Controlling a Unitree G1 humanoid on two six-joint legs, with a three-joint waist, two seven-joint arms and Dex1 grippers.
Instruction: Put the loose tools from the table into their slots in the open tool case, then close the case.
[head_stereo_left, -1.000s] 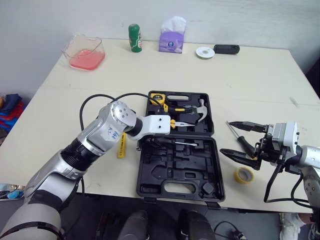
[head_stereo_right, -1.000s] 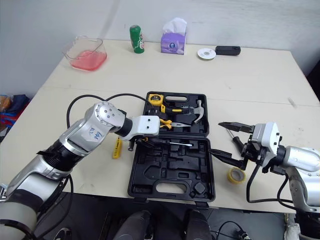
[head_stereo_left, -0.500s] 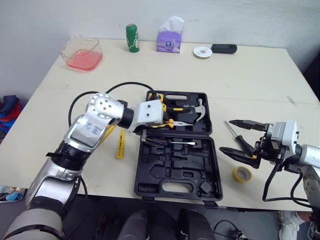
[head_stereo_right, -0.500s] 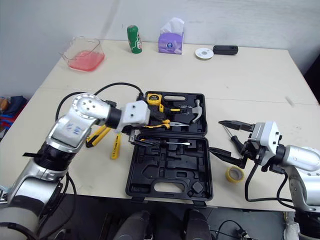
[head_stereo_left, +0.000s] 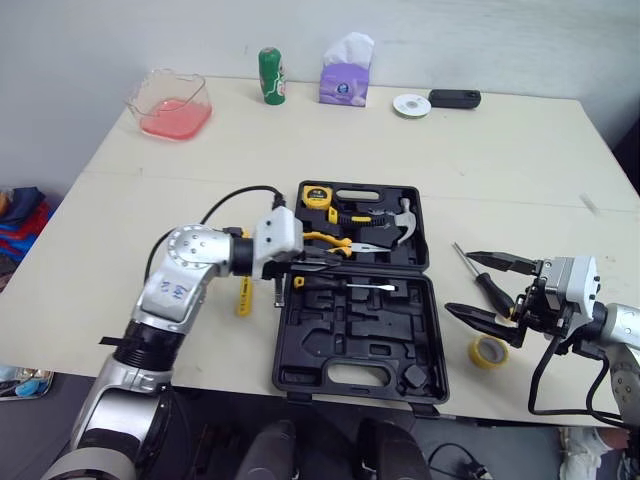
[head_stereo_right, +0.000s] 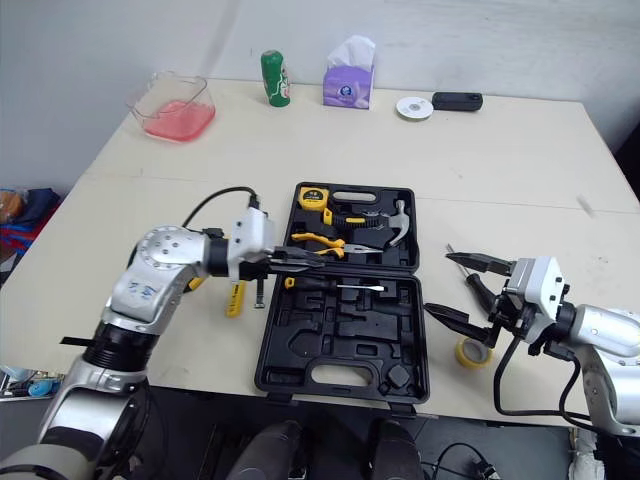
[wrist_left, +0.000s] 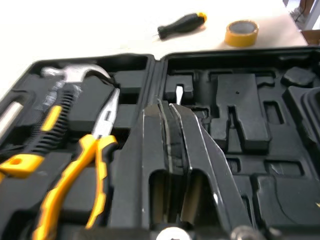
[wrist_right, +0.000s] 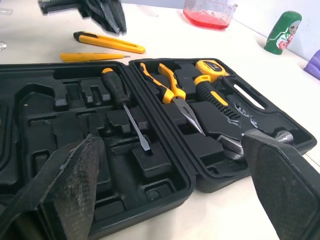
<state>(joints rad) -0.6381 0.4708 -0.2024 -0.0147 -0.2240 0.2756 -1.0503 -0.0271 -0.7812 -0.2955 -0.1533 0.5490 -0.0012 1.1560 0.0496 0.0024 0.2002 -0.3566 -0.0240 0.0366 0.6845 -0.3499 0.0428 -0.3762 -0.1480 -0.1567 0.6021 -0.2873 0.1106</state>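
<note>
The black tool case (head_stereo_left: 352, 320) lies open mid-table. Its far half holds the tape measure (head_stereo_left: 316, 195), hammer (head_stereo_left: 398, 216) and yellow-handled pliers (head_stereo_left: 326, 240). A black-handled screwdriver (head_stereo_left: 340, 285) rests by the hinge. My left gripper (head_stereo_left: 312, 264) hovers at the case's left edge, shut with nothing in it (wrist_left: 170, 107). Right of the case lie a loose screwdriver (head_stereo_left: 487, 291) and a yellow tape roll (head_stereo_left: 487, 350). My right gripper (head_stereo_left: 462, 282) is spread open around that screwdriver, not touching it. A yellow utility knife (wrist_right: 110, 43) and a thin yellow tool (head_stereo_left: 243, 296) lie left of the case.
At the table's far edge stand a clear tub with red liquid (head_stereo_left: 168, 104), a green bottle (head_stereo_left: 270, 75), a purple tissue box (head_stereo_left: 345, 72), a white disc (head_stereo_left: 411, 105) and a black device (head_stereo_left: 455, 98). A black cable (head_stereo_left: 235, 195) loops from my left arm.
My left gripper has risen and turned, away from the pliers, which now lie in the case's far half. The right gripper has hardly moved.
</note>
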